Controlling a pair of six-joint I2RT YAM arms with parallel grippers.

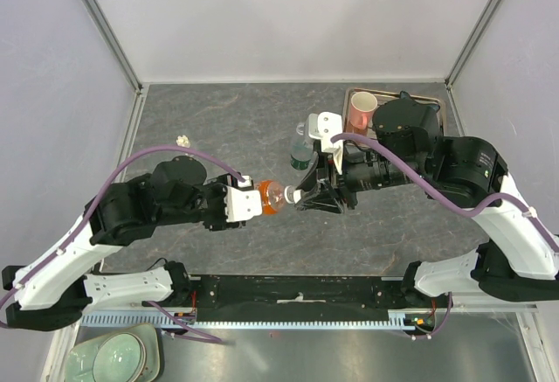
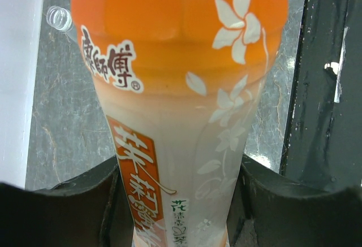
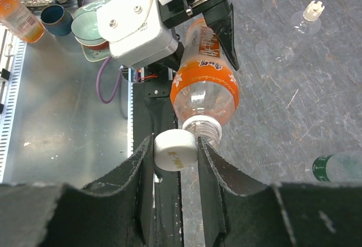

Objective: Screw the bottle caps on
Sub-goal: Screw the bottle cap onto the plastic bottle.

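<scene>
Orange bottle (image 3: 205, 83): we note an orange label with white flowers, neck uncapped, held tilted over mid-worktop (image 1: 218, 128) | left claw (image 1: 247, 200) grasping its body | right claw (image 3: 176, 145) clenched on white cap (image 3: 176, 151), just beside the mouth.

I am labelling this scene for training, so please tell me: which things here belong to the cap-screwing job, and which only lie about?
Job: orange bottle, white cap, green-label bottle, tiny clear bottle.
Lying about: pink mug, metal tray, green dishes.
</scene>
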